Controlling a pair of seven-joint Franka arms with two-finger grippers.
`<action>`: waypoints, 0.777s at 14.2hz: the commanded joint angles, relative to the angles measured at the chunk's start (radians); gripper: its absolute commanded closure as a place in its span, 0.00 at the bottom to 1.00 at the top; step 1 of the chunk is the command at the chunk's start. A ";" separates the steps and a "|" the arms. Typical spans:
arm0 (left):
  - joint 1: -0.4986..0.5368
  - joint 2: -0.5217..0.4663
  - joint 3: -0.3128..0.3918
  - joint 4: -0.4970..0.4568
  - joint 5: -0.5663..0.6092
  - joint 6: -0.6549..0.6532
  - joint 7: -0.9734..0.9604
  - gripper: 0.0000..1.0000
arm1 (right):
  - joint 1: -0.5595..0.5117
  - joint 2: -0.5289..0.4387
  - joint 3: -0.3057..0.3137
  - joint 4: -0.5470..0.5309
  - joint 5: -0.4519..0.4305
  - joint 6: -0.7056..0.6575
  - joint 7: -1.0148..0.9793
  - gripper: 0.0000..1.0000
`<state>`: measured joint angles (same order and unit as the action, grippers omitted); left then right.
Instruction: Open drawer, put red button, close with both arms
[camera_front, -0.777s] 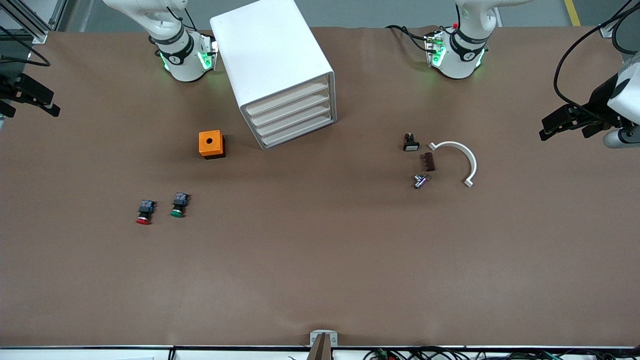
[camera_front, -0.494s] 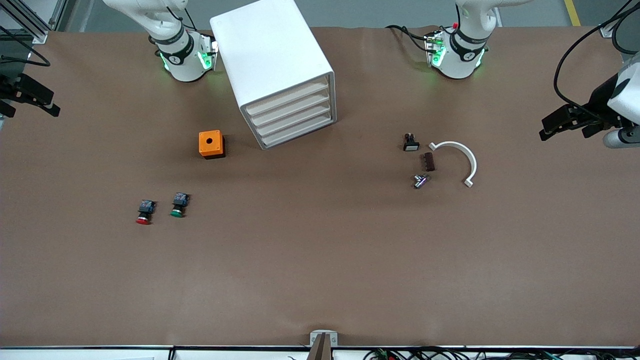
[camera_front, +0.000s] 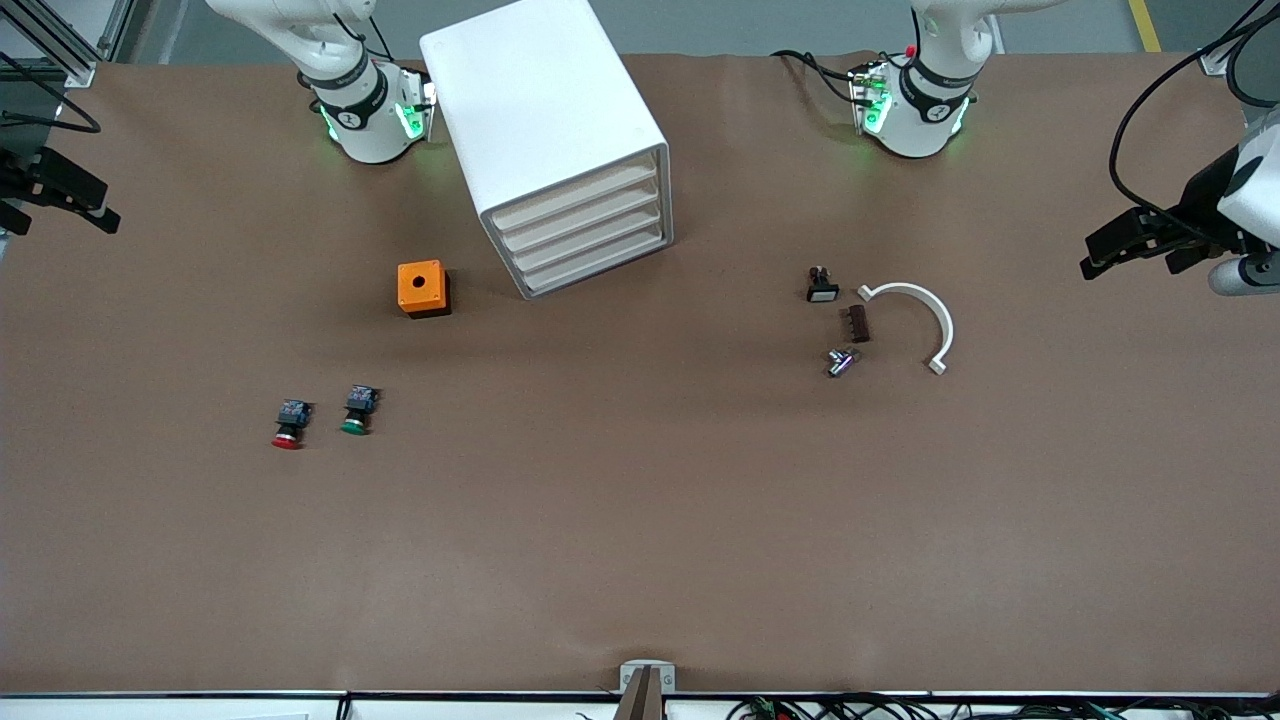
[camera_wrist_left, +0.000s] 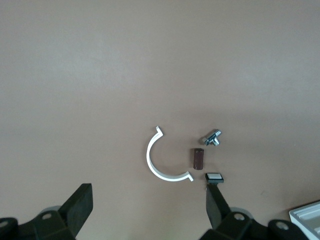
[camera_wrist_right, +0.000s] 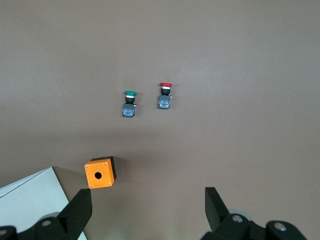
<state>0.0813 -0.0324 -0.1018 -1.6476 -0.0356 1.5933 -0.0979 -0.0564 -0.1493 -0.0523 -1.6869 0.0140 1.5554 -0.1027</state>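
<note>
While all four drawers sit shut, left gripper and right gripper hang spread, empty; a front needs pulling, red button at cabinet's seven o'clock.

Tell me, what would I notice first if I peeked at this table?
Probably the big white cabinet with four shut drawers, standing between the two arm bases. Next the bright orange box beside it, and nearer the camera, the red button lying beside a green button. Both grippers, left and right, hang open at the table's ends.
</note>
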 joint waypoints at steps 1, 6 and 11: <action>0.008 0.026 -0.006 0.028 0.006 -0.042 0.003 0.00 | -0.014 -0.003 0.008 0.003 -0.017 0.002 -0.009 0.00; 0.006 0.127 -0.007 0.028 0.008 -0.027 0.000 0.00 | -0.011 -0.001 0.008 0.003 -0.052 0.005 -0.006 0.00; 0.003 0.253 -0.007 0.028 0.005 0.103 -0.006 0.00 | -0.014 -0.001 0.008 0.003 -0.039 -0.001 0.003 0.00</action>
<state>0.0809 0.1757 -0.1017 -1.6470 -0.0356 1.6771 -0.0989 -0.0564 -0.1486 -0.0524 -1.6872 -0.0210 1.5574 -0.1024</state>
